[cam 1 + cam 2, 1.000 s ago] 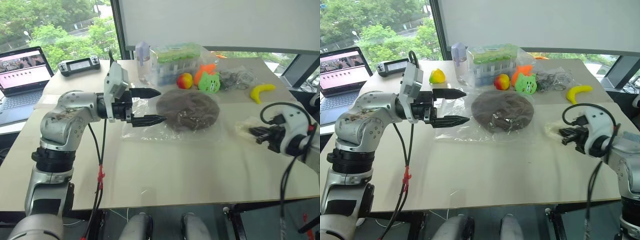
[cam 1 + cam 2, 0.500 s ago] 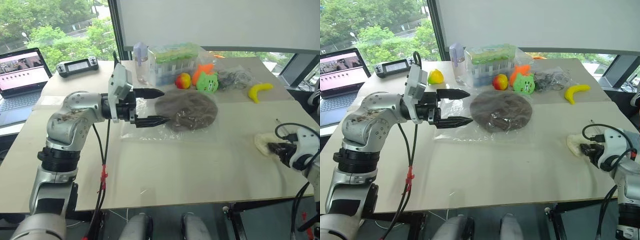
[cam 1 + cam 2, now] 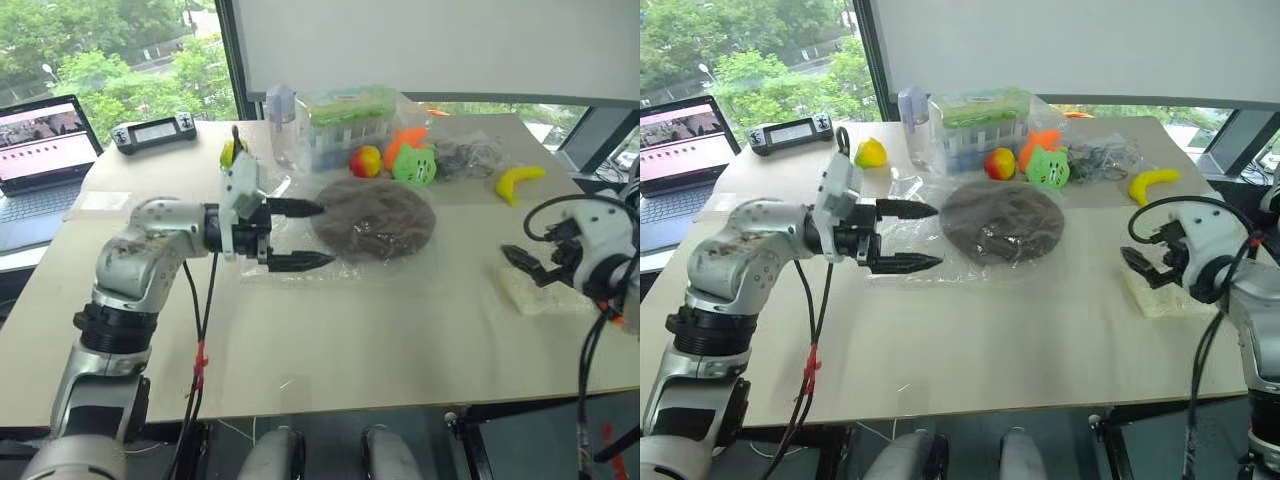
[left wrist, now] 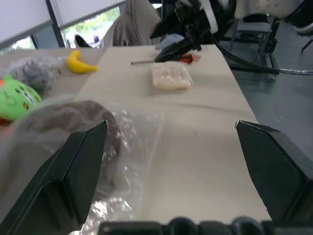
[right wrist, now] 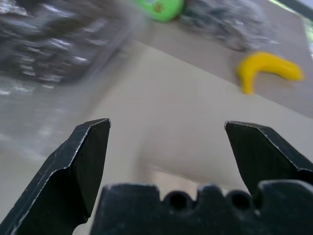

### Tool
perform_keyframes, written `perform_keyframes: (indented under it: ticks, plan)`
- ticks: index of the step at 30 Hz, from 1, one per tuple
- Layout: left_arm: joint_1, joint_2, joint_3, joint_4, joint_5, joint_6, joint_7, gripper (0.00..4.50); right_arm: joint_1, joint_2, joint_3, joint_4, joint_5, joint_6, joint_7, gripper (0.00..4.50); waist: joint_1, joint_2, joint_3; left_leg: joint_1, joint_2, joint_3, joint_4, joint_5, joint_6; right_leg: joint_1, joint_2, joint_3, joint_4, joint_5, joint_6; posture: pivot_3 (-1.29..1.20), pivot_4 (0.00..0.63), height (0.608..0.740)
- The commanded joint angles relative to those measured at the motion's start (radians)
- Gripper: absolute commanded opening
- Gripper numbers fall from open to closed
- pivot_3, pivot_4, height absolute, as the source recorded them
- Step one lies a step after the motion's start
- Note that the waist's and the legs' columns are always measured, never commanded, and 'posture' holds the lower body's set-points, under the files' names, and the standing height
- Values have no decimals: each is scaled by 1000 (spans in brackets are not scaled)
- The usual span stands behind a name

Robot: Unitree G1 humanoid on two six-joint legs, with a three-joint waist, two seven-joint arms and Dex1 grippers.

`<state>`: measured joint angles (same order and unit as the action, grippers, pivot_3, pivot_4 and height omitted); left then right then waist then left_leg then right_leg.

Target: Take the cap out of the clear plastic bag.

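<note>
The dark brown cap lies flat on the table inside the clear plastic bag, whose loose film spreads toward the robot's left. My left gripper is open and points sideways at the bag's left end, one finger over the film and one just above the table edge of it. The left wrist view shows the cap and the film between those fingers. My right gripper is open at the table's right, just above a whitish packet, holding nothing.
A banana, a green toy, an apple, a small bag of cables, a box of tubes and a bottle crowd the far side. A lemon, controller and laptop sit far left.
My right gripper has opened and let go of the whitish packet, which now lies on the table, and has risen above it. The left gripper has sunk a little toward the bag.
</note>
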<state>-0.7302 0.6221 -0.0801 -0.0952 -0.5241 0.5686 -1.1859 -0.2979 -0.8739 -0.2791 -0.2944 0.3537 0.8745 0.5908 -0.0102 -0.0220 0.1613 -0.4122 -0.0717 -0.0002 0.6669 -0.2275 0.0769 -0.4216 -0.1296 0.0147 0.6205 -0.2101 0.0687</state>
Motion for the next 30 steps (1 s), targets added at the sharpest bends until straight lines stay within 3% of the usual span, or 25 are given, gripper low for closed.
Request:
perform_keyframes:
  ticks: [1, 4, 6, 11, 20, 25, 30]
  plan:
    - [-5, 8, 8, -10, 28, -36, 17, 4500, -42, 80, 30, -19, 51, 40, -20, 4480, 2, 0, 0, -1, 0, 0, 1, 0, 0, 0, 0, 0, 0, 0, 0, 0, 150, 739]
    - [11, 13, 1, -24, 45, -35, 33, 4500, -89, 197, 35, 44, 63, 59, -88, 4480, 2, 0, 0, -1, 0, 0, 1, 0, 0, -1, 0, 0, 0, 0, 0, 0, 150, 739]
    - [15, 17, -3, -22, 58, -39, 42, 4500, -87, 217, 55, 44, 57, 62, -94, 4480, 3, 0, 0, -1, 0, 0, 1, 0, 0, -1, -1, 0, 2, 0, 0, 0, 150, 739]
    - [108, 25, -115, -70, 205, -140, 77, 4500, -78, 207, 67, -2, 81, 82, -77, 4480, 7, 0, 0, -3, -1, -1, 1, -1, 0, -3, -1, 0, 4, 0, 0, 0, 150, 739]
    - [117, -18, -166, -64, 281, -225, 101, 4500, -51, 175, 46, -217, 246, 282, -35, 4480, 12, 0, 0, -2, 0, -1, 1, -1, 0, -2, -1, 0, 2, 0, 0, 0, 150, 739]
    - [111, -51, -321, 1, 532, -431, 181, 4500, -63, 192, 27, -256, 272, 330, -89, 4480, 21, 0, 0, -3, 0, -1, 2, -1, 1, -2, -1, 0, 0, 0, 0, 0, 150, 739]
    - [96, -92, -368, 105, 687, -580, 300, 4500, -41, 212, -6, -329, 325, 402, -125, 4480, 23, 0, 0, -4, 0, -1, 2, -1, 1, -3, -1, 0, 0, 0, 0, 0, 150, 739]
